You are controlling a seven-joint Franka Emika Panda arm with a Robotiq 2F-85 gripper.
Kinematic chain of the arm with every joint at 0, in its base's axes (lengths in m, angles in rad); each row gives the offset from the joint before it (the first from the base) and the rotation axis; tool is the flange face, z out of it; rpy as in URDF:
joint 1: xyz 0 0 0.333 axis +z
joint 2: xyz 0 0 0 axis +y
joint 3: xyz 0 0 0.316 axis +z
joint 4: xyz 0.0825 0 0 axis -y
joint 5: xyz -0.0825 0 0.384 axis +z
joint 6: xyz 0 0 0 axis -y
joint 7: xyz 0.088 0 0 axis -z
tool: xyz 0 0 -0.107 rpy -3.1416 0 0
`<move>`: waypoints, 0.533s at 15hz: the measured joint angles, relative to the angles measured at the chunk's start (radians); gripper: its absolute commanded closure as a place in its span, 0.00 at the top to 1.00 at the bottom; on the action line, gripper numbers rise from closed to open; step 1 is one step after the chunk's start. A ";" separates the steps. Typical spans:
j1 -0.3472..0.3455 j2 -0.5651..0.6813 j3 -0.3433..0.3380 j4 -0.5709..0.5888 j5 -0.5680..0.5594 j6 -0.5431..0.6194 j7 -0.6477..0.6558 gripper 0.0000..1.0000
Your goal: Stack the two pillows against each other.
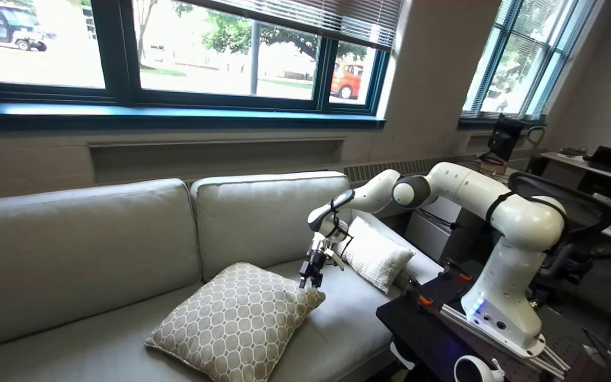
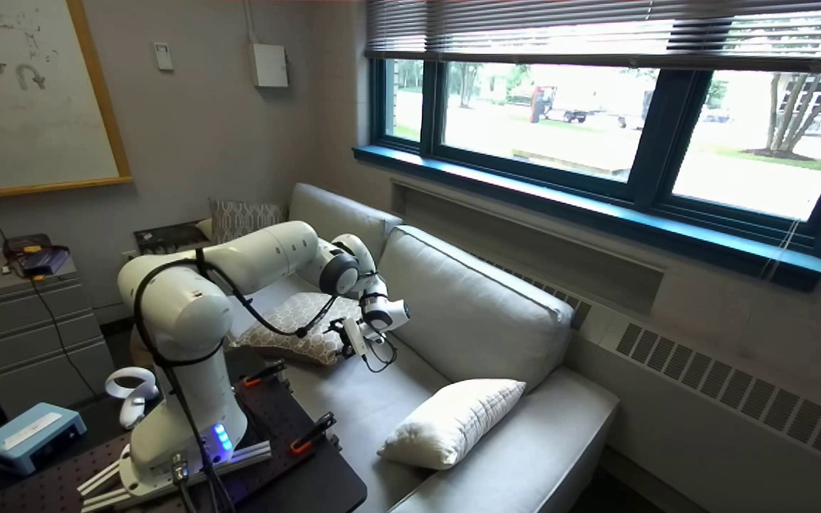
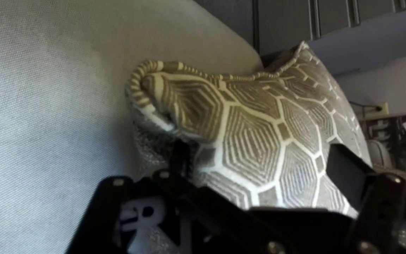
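The large beige pillow with white lattice (image 1: 242,323) lies on the couch seat in both exterior views. Apart from it, the smaller cream-white pillow (image 2: 453,424) leans on the couch's armrest; it is out of the wrist view. My gripper (image 1: 310,284) points down at the lattice pillow's corner nearest the white one. In the wrist view its fingers (image 3: 347,174) stand wide apart, with the lattice pillow's (image 3: 256,148) patterned surface filling the space between and beyond them. The left finger is partly lost in shadow by the pillow's corner, so contact there cannot be told.
Couch back cushions (image 1: 268,217) rise behind the pillows, and the armrest (image 2: 560,434) closes off the white pillow's end. A black table (image 2: 318,477) bearing the robot base stands along the couch's front. Another patterned cushion (image 2: 245,217) sits at the couch's far end.
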 measured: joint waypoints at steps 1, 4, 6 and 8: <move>0.005 0.000 -0.006 0.005 0.001 -0.036 -0.020 0.75; 0.010 0.000 -0.002 0.010 -0.025 -0.081 -0.036 0.53; 0.014 0.000 -0.006 0.013 -0.041 -0.098 -0.035 0.38; 0.018 0.000 -0.016 0.015 -0.033 -0.111 -0.036 0.22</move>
